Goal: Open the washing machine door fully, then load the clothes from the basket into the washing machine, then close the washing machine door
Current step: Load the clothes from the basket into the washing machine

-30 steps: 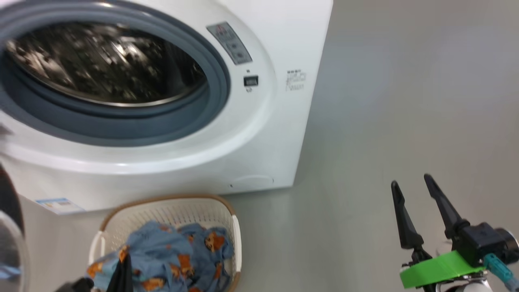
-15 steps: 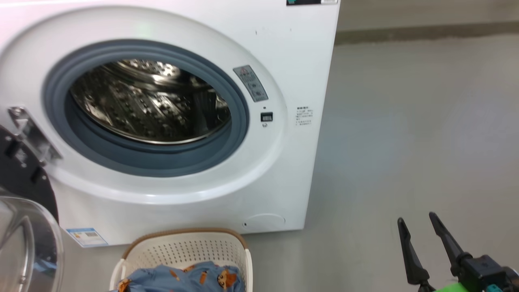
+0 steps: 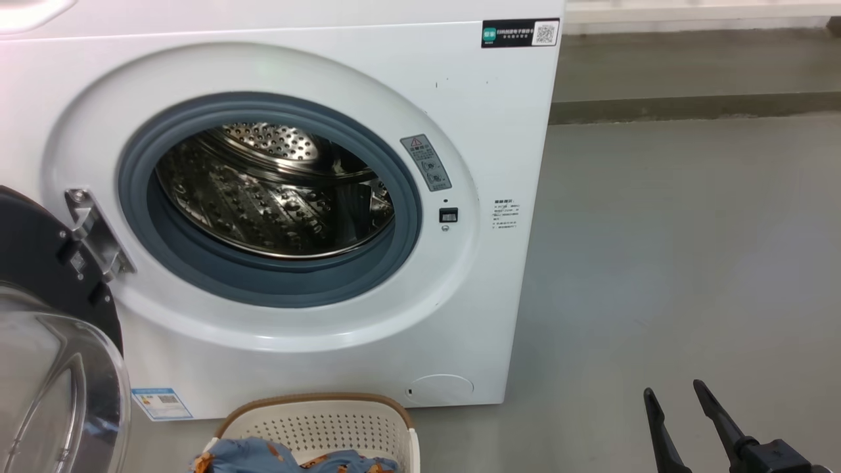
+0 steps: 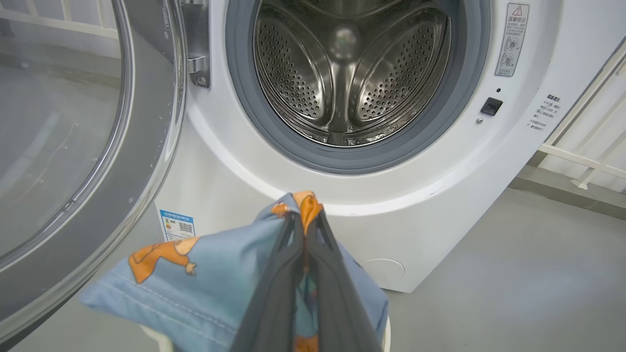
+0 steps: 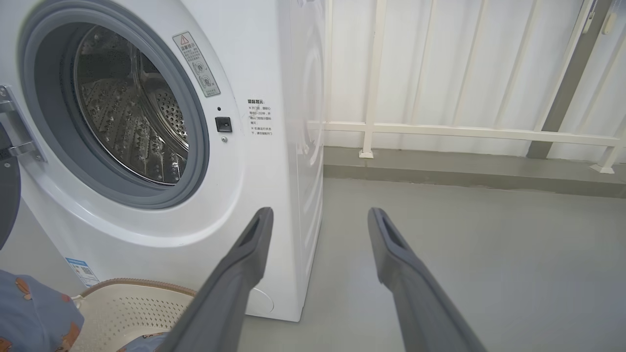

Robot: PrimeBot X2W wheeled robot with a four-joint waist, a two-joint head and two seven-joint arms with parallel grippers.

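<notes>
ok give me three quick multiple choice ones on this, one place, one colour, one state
1. Where does the basket stand?
A) on the floor in front of the washing machine
B) on top of it
C) on a chair

2. What colour is the gasket around the drum opening?
A) red
B) grey
C) yellow

3. How are the left fingers?
A) spread wide and empty
B) shut on a door hinge
C) shut on the clothes

Answers:
1 A, the head view shows it on the floor below the machine's front.
2 B, a grey ring rims the steel drum.
3 C, the left wrist view shows blue bear-print fabric pinched between them.
</notes>
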